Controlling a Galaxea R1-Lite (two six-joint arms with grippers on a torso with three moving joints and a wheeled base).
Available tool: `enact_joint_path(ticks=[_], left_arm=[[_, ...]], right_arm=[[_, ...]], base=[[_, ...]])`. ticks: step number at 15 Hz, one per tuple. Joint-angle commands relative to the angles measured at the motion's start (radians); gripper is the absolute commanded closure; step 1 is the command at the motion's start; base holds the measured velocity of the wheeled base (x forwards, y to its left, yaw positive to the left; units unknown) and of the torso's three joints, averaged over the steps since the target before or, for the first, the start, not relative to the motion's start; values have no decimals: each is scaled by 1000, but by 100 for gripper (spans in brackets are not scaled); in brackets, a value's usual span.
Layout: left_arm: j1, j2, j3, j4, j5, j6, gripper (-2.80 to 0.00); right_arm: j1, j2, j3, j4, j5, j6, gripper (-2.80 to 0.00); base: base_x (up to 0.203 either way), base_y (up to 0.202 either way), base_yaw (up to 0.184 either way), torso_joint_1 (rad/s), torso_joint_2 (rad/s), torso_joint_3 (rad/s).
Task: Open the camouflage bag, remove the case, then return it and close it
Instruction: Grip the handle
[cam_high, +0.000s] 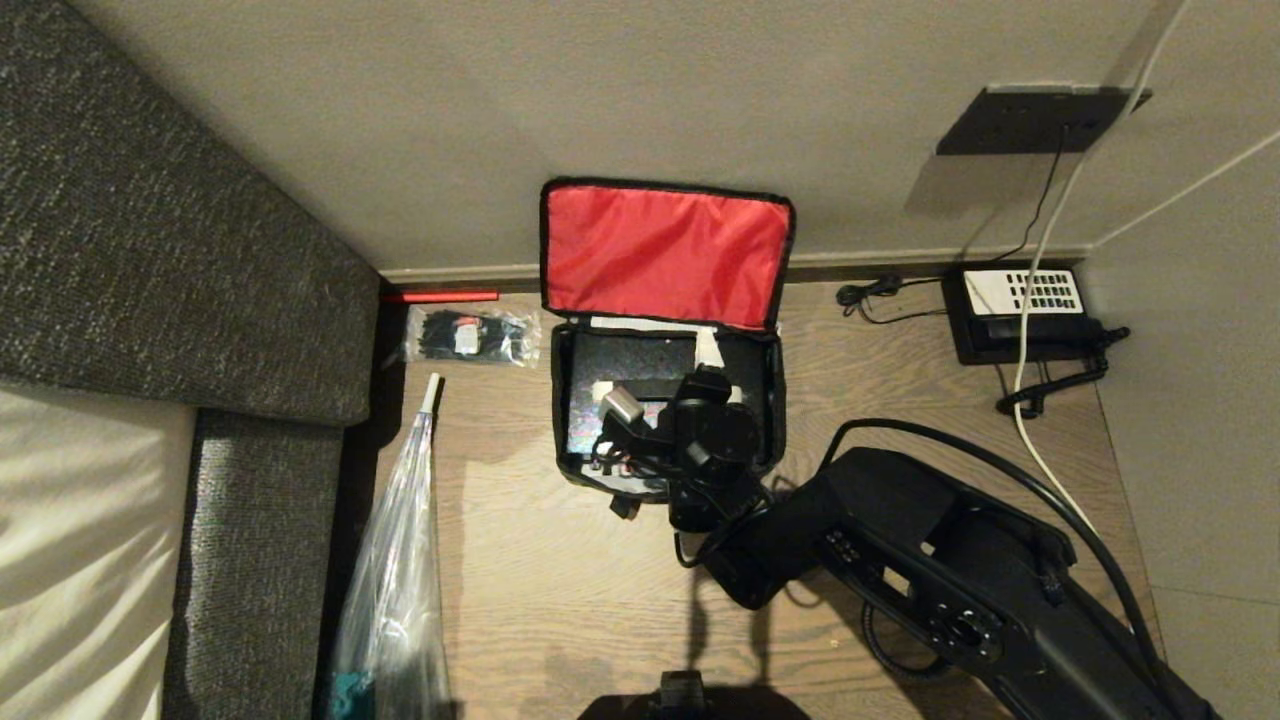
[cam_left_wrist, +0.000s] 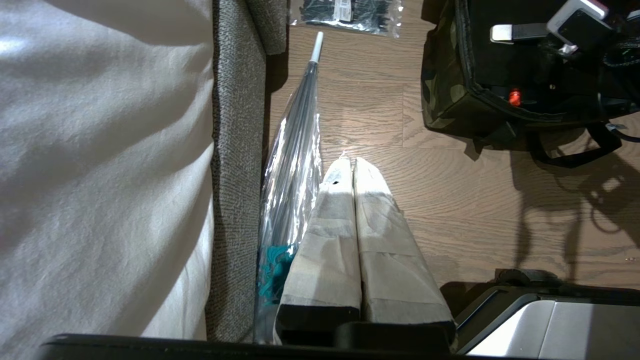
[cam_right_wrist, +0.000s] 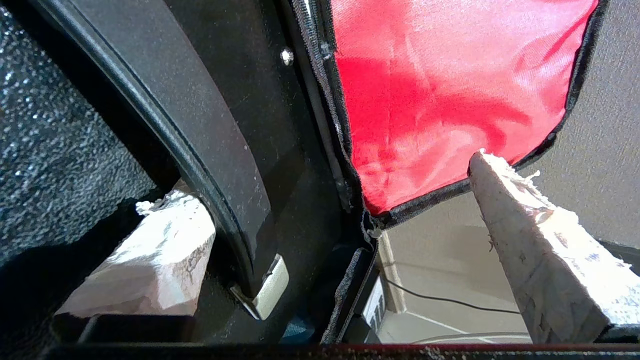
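Reaching into the open green-brown camouflage fabric bag (cam_high: 668, 400) on the wooden floor, we are holding our right gripper (cam_right_wrist: 320, 215) with its jaws spread wide, gripping nothing. One tape-wrapped finger (cam_right_wrist: 150, 260) is sitting just beside the black strap handle with its silver end (cam_right_wrist: 220, 165); the other is hanging apart, in front of the red lining. Only the right wrist view is showing that gap. The head view is showing the flat black rectangular hard case (cam_high: 630, 385) lying inside the bag, its long axis running left to right along the wall, with the red-lined lid (cam_high: 665, 255) standing up against the wall. Our left gripper (cam_left_wrist: 352, 170) is showing in its own wrist view alone, jaws pressed together, beside a clear folded umbrella (cam_left_wrist: 295, 150)
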Motion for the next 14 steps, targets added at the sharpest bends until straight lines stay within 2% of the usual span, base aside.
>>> enact_joint_path(ticks=[1,5,6,11,12,13,14], left_arm=[[0,-2,3,0,0,0,0],[0,-2,3,0,0,0,0],[0,-2,3,0,0,0,0],[0,-2,3,0,0,0,0],[2,-2,3,0,0,0,0],[2,-2,3,0,0,0,0],[0,-2,3,0,0,-1,0]], right_arm=[[-2,8,-14,-11,-4,-9,-280],[-42,31,-93,-11,-6,-47,-280],[-49,34,-83,-20,-6,-77,-280],[-58,36,-69,-26,1,-81,-280],[-58,36,-60,-26,-2,-75,-174],[-58,36,-60,-26,-3,-75,0],[-58,39,-58,-25,-4,-74,0]], base=[[0,0,0,0,0,0],[0,0,0,0,0,0],[0,0,0,0,0,0],[0,0,0,0,0,0],[0,0,0,0,0,0],[0,0,0,0,0,0],[0,0,0,0,0,0]])
